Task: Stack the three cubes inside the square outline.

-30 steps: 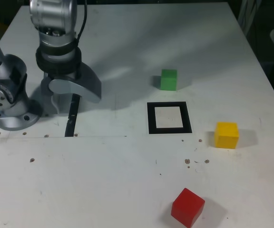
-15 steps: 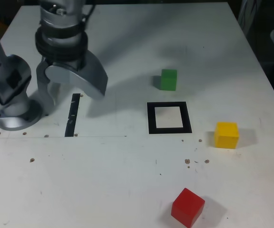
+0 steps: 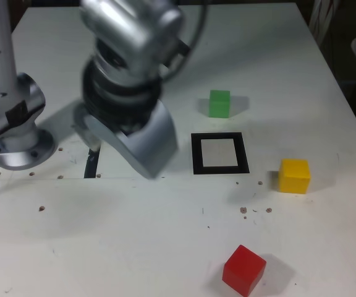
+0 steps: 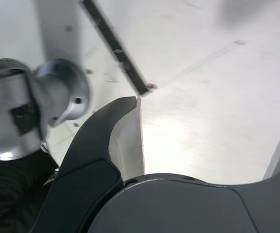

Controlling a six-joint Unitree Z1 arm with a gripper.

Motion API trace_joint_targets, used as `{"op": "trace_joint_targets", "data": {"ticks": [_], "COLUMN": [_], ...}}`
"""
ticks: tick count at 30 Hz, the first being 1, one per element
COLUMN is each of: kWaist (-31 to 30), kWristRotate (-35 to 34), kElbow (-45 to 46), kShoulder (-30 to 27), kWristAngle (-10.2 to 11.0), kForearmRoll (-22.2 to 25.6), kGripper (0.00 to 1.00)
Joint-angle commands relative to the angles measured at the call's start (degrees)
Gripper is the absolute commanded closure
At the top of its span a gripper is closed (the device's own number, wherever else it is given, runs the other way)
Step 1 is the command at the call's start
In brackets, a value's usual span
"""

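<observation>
With its jaws spread wide and empty, the gripper (image 3: 125, 145) is hanging over the table (image 3: 165, 235), needing squaring above a cube, perhaps the red cube at the front of the table, before descending.

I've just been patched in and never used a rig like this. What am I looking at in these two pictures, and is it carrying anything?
The exterior view looks down on a white table from a camera off the arm. The silver machine is one robot arm, with its base at that view's left. Its end effector hangs open above the table and holds nothing. The other picture comes from a camera on the wrist: the dark shapes are the end effector's own jaws, wide apart. On the table lie a green cube, a yellow cube, a red cube, a black square outline with nothing in it, and a tape strip.
</observation>
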Motion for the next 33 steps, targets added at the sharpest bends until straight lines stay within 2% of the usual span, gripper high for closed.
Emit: {"op": "trace_joint_targets", "data": {"ticks": [1, 12, 22, 33], "kWaist": [-0.56, -1.24, -1.27, -0.19], "kWristRotate": [0.73, 3.18, 3.13, 3.63], "kElbow": [-29.77, -37.38, -40.08, -36.16], "kShoulder": [4.40, 9.70, 14.91, 18.98], "kWristAngle": [-0.08, 0.21, -3.48, -7.70], "kForearmRoll": [0.54, 0.35, 0.05, -0.89], "kGripper": [0.02, 0.02, 0.02, 0.07]}}
